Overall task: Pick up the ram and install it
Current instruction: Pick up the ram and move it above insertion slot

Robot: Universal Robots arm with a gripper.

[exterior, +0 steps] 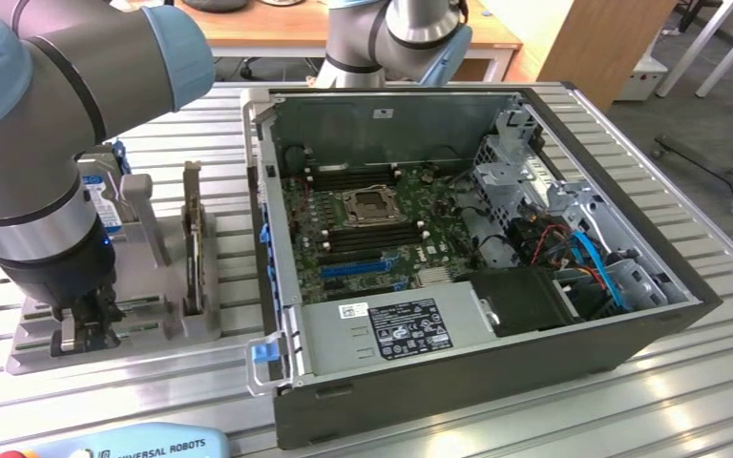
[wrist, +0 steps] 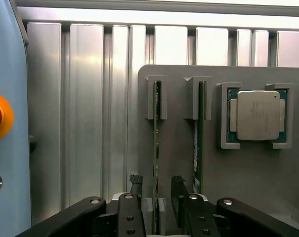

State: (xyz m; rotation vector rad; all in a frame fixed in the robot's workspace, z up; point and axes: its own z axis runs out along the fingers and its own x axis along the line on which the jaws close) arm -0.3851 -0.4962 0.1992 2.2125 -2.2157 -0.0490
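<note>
Black two-finger gripper (wrist: 156, 190) spread wide, straddling thin green ram stick (wrist: 156, 128) on edge in grey slotted holder (wrist: 176, 143); not gripped or lifted; install into open dark computer case (exterior: 469, 391) undone.

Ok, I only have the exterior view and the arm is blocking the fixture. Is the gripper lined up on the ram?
Observer: Yes. In the wrist view the gripper is open and straddles the ram. There is a gap between the board and each finger.
Operator: Is anything else close enough to worry about?
Observer: A second board with a pale label stands on edge in the next slot of the grey fixture, just outside one finger.
</note>
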